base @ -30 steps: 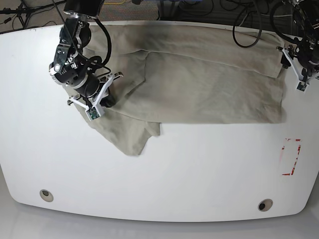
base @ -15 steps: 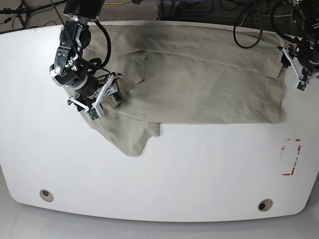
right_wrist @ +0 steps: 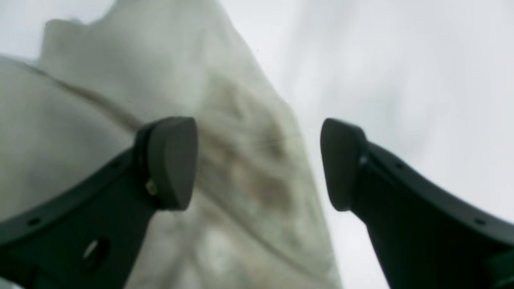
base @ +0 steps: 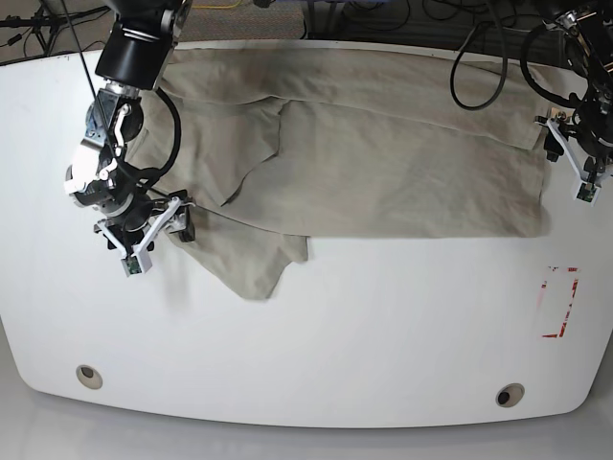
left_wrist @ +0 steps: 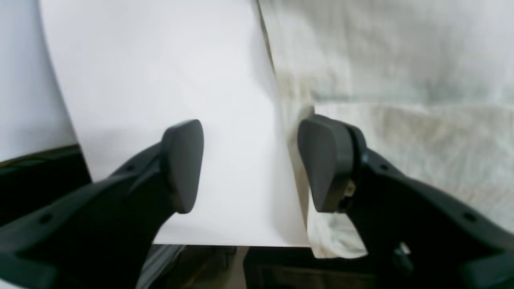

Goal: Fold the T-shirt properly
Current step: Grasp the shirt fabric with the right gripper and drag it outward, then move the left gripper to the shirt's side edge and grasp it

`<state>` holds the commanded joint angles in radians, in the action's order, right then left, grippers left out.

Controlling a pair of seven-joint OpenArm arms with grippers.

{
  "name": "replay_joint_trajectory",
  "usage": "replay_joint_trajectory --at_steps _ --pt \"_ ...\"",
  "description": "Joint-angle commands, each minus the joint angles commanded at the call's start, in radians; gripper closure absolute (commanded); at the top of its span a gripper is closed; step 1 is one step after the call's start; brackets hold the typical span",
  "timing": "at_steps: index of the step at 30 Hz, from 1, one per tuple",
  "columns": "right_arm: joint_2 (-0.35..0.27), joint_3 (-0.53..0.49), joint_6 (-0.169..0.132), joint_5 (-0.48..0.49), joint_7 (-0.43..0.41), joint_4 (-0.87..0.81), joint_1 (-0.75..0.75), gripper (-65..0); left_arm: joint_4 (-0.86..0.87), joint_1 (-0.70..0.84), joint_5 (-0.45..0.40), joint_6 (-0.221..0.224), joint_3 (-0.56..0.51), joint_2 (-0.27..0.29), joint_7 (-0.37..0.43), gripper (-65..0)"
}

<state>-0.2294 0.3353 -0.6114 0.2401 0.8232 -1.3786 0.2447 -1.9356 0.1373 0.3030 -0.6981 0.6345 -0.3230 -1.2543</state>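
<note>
The T-shirt (base: 383,153) is lying along the tabletop's (base: 383,335) far edge, one long fold seemingly laid, a sleeve trailing nearer. The right tool (base: 158,225) and left tool (base: 575,158) are hovering open and empty at its ends; most folding looks undone.

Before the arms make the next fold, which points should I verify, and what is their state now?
1. Left end effector open: ok.
2. Right end effector open: ok.
3. Neither end effector holds the T-shirt: ok.
4. Left end effector straddles the shirt's edge: not ok, cloth lies only at one finger.
5. Sleeve folded in: not ok, it sticks out toward the front.
6. Shirt lies flat: not ok, folds and wrinkles show.
</note>
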Motion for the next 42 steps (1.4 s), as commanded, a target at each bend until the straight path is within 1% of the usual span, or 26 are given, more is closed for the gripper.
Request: replay_joint_trajectory --at_steps 4,9,13,19,22,23,25,26,32,33,37,39,40,42 --pt "-0.023 -0.023 0.000 0.000 -0.089 0.126 0.026 -46.0 0.000 -0.032 -0.002 0.000 0.002 0.000 0.000 -38.5" --pt "-0.044 -0.049 0.000 0.000 -0.152 0.239 0.058 -46.0 0.000 -0.049 -0.002 0.000 0.003 0.000 0.000 -38.5" --pt "-0.054 -0.066 0.000 0.000 -0.175 0.275 0.058 -46.0 0.000 -0.061 -0.002 0.000 0.005 0.000 0.000 -38.5" --pt "-0.044 -0.071 0.000 0.008 -0.173 0.270 0.035 -45.8 0.000 -0.063 -0.002 0.000 0.005 0.000 0.000 -38.5" --pt "-0.018 -0.071 0.000 0.006 -0.172 0.255 0.025 -44.5 0.002 -0.069 -0.003 0.000 0.005 0.000 0.000 -38.5" --pt "-0.005 -0.072 0.000 0.000 -0.170 0.238 0.021 -42.3 0.002 -0.074 -0.003 0.000 0.005 0.000 0.000 -38.5" --pt "0.005 -0.072 0.000 0.000 -0.169 0.229 0.008 -39.8 0.002 -0.080 -0.003 0.000 0.005 -0.002 0.002 -38.5" --pt "0.008 -0.072 0.000 0.000 -0.169 0.218 -0.005 -37.4 0.002 -0.087 -0.003 0.000 0.005 -0.002 0.003 -38.5" --pt "0.011 -0.072 0.000 0.000 -0.163 0.216 -0.009 -26.5 0.005 -0.135 -0.003 0.000 0.002 -0.003 0.005 -38.7" --pt "0.011 -0.072 0.000 0.000 -0.166 0.216 -0.009 -23.5 0.008 -0.146 -0.005 0.000 0.002 -0.003 0.005 -38.9" --pt "0.011 -0.072 0.000 0.000 -0.167 0.218 -0.009 -7.8 0.075 -0.204 -0.005 0.000 0.000 -0.002 0.006 -39.0" --pt "0.011 -0.072 0.000 0.000 -0.167 0.218 -0.009 -1.9 0.126 -0.238 -0.005 0.000 0.000 -0.002 0.014 -39.2" --pt "0.011 -0.072 0.000 0.000 -0.166 0.218 -0.009 -1.0 0.143 -0.245 -0.005 0.000 0.000 -0.003 0.017 -39.4" --pt "0.009 -0.072 0.000 0.000 -0.166 0.216 -0.009 -0.2 0.210 -0.275 -0.005 0.000 -0.002 -0.005 0.032 -42.5"
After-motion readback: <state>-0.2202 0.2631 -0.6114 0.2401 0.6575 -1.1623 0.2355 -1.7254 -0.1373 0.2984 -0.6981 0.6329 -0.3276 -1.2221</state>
